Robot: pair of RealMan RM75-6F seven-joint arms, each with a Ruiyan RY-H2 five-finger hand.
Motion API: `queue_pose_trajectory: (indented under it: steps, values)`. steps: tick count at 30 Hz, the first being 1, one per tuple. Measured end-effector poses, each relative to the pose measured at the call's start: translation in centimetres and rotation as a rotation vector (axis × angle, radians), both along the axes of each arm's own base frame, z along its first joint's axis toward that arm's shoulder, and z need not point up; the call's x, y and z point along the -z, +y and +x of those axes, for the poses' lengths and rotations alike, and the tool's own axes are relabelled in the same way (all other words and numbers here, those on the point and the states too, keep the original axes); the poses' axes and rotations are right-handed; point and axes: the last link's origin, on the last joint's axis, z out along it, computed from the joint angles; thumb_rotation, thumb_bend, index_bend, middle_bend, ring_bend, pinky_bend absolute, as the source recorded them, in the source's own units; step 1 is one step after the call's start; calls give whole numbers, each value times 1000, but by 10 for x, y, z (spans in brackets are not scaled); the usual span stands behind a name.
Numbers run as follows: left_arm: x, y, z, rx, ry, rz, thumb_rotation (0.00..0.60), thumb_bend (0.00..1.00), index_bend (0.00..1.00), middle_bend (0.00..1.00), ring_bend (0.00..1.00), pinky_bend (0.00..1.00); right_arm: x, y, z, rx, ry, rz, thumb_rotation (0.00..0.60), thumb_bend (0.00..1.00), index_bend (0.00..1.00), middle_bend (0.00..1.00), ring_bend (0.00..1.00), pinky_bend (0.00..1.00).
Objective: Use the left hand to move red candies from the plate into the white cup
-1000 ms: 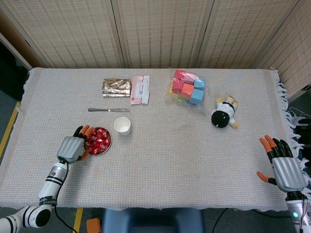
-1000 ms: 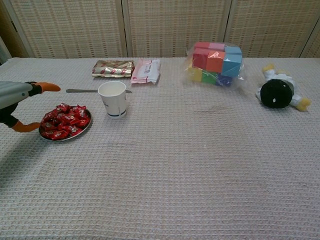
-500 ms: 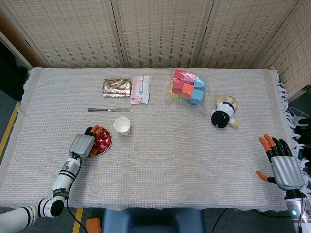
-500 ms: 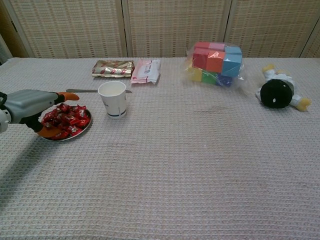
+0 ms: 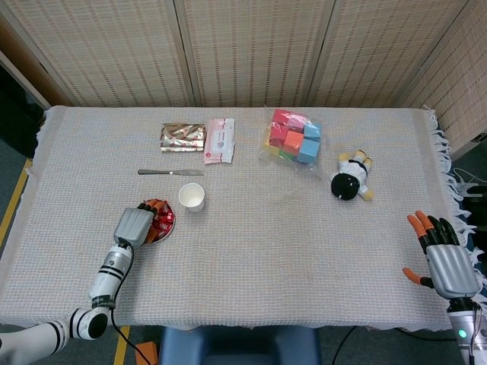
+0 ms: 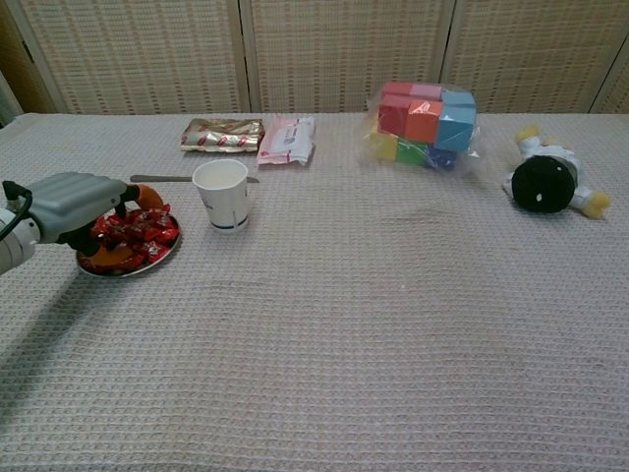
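The trick here is to pinch just one or two candies [image 6: 145, 228] off the top instead of raking the pile, and not to shove the plate [image 6: 155, 261] toward the cup [image 6: 222, 194] just right of it. The left hand [image 6: 79, 201] sits over the plate, fingers curled down into the pile; can't tell if it's got one. The right hand [image 5: 445, 257] idles spread and empty, far right.

- My left hand [image 6: 84, 200] is grey with orange fingertips; my right hand [image 5: 444, 258] matches.
- The candies [image 6: 142, 231] are red, on a silver plate [image 6: 160, 259].
- The cup [image 6: 222, 194] is white.
- The tablecloth [image 6: 373, 315] is pale grey, waffle-woven.
- The blocks [image 5: 294, 137] are red, pink, blue, yellow.
- The plush toy [image 5: 351, 176] is black, white, yellow.
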Motion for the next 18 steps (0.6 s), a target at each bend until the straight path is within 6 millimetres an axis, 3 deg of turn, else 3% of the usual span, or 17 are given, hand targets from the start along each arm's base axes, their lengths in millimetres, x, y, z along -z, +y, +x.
queue_pose_trajectory:
  steps: [10,18]
  values:
    - [3,0,-4,8,25,6,600,380,282,222,305,926,0,1,0,4,0,2,600,53,0,0,0,0]
    - [4,-1,-7,22,31,18,600,375,312,295,397,958,1,1,0,10,1,11,600,52,0,0,0,0]
